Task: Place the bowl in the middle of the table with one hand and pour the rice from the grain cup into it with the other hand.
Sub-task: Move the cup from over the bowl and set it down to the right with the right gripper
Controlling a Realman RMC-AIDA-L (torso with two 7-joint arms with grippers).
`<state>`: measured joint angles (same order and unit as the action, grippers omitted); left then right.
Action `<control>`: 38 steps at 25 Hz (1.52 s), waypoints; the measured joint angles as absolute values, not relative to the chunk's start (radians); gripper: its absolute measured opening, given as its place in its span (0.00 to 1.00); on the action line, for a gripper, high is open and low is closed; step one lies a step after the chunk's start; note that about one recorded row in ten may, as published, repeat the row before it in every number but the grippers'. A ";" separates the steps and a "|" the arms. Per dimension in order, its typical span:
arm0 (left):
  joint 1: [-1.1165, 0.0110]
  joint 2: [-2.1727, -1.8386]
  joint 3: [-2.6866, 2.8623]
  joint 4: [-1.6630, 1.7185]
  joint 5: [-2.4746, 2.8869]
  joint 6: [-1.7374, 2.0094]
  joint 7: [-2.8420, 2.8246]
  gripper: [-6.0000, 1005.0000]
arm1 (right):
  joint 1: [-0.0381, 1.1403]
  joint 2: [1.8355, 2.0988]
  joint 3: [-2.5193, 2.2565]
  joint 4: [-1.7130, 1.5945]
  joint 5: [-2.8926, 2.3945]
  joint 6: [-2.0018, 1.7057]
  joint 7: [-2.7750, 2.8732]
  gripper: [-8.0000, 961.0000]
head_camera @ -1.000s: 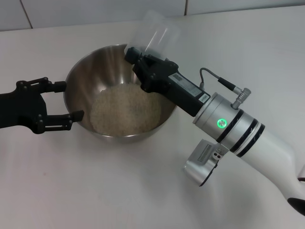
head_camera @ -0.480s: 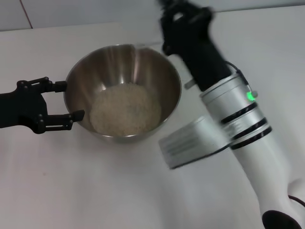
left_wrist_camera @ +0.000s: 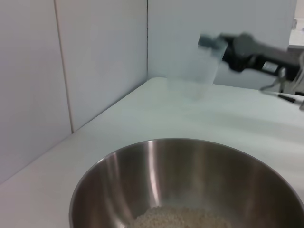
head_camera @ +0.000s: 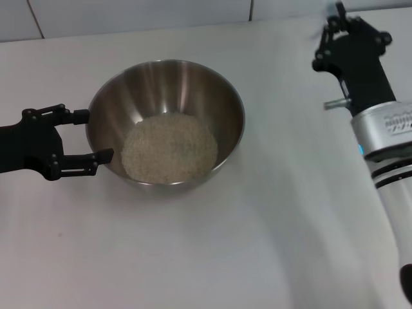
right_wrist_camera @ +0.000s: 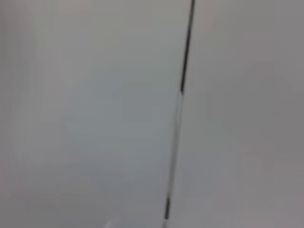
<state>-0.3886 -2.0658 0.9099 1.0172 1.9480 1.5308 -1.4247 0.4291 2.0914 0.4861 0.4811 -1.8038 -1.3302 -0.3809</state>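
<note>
Rice sits in the steel bowl; left gripper spread open at its rim. Right gripper pinches the empty grain cup far-right; we should lower it level, upright, well apart from bowl.

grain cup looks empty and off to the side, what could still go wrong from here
1. The right gripper holds the grain cup in mid-air near the wall; a hurried set-down could tip it or knock the wall.
2. The left gripper's fingers straddle the rim of the bowl, so pulling away carelessly might drag it and spill the rice.
</note>
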 joint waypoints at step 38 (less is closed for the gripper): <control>-0.396 -2.065 0.911 1.008 1.950 1.531 -1.423 0.86 | 0.391 2.079 0.353 0.367 -1.855 -1.001 -0.158 0.55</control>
